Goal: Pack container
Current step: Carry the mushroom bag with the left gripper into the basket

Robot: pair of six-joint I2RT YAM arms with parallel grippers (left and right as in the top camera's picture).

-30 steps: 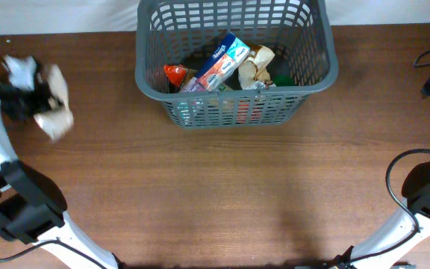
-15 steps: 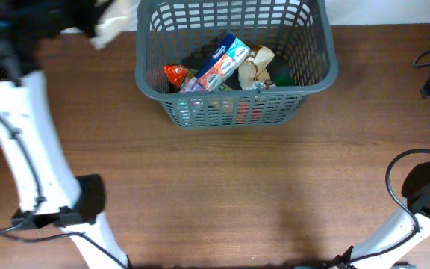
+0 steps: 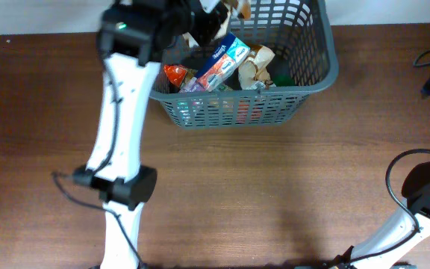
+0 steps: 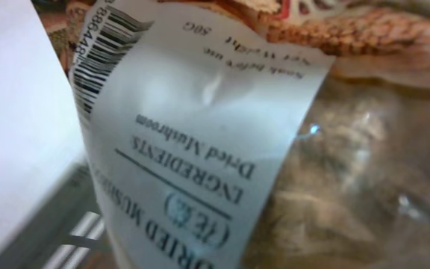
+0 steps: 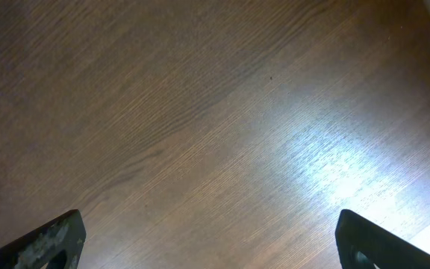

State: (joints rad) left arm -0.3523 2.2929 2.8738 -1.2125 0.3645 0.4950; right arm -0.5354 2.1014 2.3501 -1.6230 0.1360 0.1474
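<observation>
Where the left arm [image 3: 122, 112] reaches from the near-left part of the table [image 3: 275, 187] to its far edge, the left gripper [image 3: 209, 22] is clamped narrow on a dried-mushroom packet [image 3: 239, 7], which hangs above the far-left corner of the container [image 3: 290, 91]. The container, a dark grey slotted basket, stands at the middle of the table's far edge, its long axis running left to right along that edge. It holds a blue-and-white carton [image 3: 221, 61] lying aslant, an orange-red item [image 3: 174, 73] at the carton's left, a crumpled beige wrapper [image 3: 256, 66] at its right, and something green [image 3: 281, 77] too hidden to name. The left wrist view is filled by the packet's white label [image 4: 200, 134], with barcode and ingredients text, beside clear film over brown pieces; the fingers do not show there. The right gripper [image 5: 211, 243] stands wide over bare wood, holding nothing, and its arm [image 3: 424, 194] rises at the near-right corner, well apart from the container. By this reading the left hand is much the nearer: the basket's open mouth lies straight beneath the packet, so the coming move probably calls for little more than lowering and release.
</observation>
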